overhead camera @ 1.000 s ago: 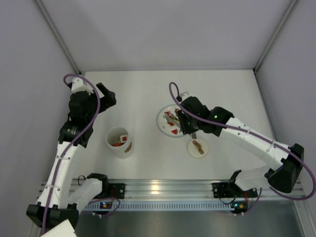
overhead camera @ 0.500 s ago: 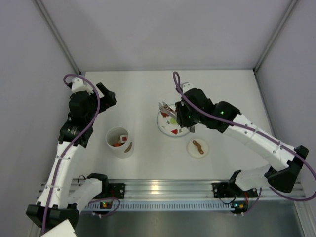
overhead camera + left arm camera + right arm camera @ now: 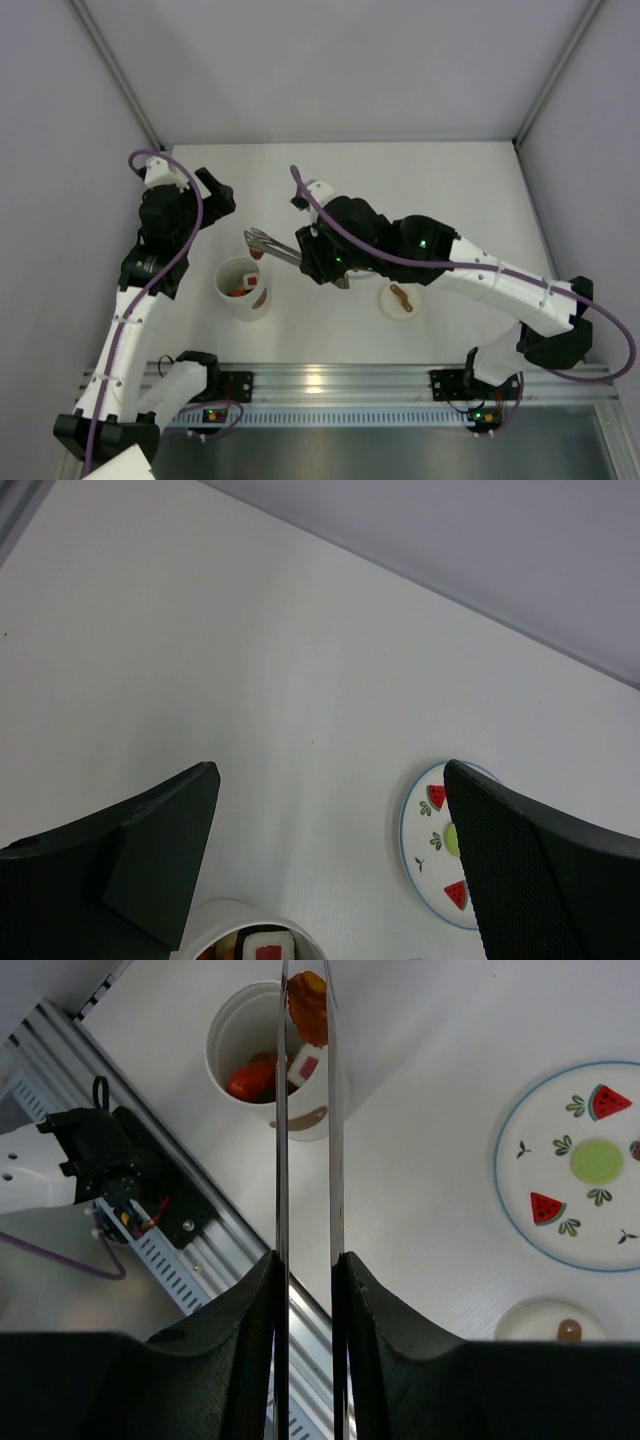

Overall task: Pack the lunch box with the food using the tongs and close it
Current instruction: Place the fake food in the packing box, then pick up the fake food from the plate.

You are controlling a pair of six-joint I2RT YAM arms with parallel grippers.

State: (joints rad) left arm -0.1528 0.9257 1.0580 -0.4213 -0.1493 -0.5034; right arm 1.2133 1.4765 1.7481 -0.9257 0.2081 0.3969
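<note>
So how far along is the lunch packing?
Partway. Several toy food pieces already sit in the white cylindrical tub. The right claw grips the long silvery tongs, pinching an orange-brown piece near the tub's rim. Left: drop it in and fit the round white lid, still off.

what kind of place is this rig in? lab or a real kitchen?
Looks like a lab robot cell, not a kitchen: a bare white tabletop boxed in by plain grey walls, an aluminium mounting rail along the near edge, and toy food in a white lunch box as props.
</note>
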